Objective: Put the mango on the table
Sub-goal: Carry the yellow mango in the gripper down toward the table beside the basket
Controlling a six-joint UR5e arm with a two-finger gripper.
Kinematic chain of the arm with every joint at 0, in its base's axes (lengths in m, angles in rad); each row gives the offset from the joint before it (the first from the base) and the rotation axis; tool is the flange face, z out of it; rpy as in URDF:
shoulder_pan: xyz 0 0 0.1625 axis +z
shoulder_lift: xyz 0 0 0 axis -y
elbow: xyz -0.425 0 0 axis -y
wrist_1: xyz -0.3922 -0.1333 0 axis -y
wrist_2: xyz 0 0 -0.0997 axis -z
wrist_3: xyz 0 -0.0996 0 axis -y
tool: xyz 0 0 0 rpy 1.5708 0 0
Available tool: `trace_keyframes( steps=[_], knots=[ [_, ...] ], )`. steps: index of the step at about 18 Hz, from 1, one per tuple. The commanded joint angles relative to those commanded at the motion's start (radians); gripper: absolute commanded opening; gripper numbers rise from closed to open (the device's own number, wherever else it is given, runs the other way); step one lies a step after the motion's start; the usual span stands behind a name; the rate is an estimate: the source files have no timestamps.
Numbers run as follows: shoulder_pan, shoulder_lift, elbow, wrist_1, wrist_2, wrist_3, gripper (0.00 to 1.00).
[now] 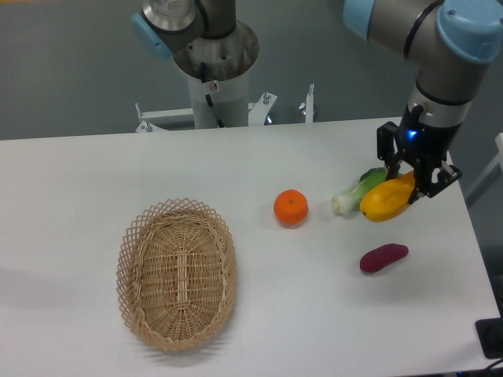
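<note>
Gripper [414, 184] clamped on mango [387, 201], high over table [236, 165] near right edge, beside leek [355, 192]. Risk: released fruit rolls, nudging leek or sweet potato [383, 257].

We are seeing arm [440, 31] running off top edge. Mango [387, 201] is hiding right part of leek [355, 193]. We are not making out gripper [415, 179] fingertips behind mango.

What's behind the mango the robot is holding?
A leek lies behind the mango, its white end sticking out left. Its green end is partly covered by the mango and gripper.
</note>
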Motion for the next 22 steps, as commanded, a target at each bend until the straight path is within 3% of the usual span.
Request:
trace_keyframes(
  steps=[7,11,13,16,22],
  knots=[
    [-0.006,0.0,-0.032,0.011,0.0,-0.006,0.43],
    [-0.04,-0.014,-0.037,0.02,-0.002,-0.076,0.43],
    [-0.069,-0.021,-0.055,0.087,-0.002,-0.145,0.43],
    [-0.116,-0.047,-0.095,0.234,0.0,-0.253,0.43],
    [-0.181,-0.132,-0.092,0.278,-0.006,-0.353,0.43]
  ],
)
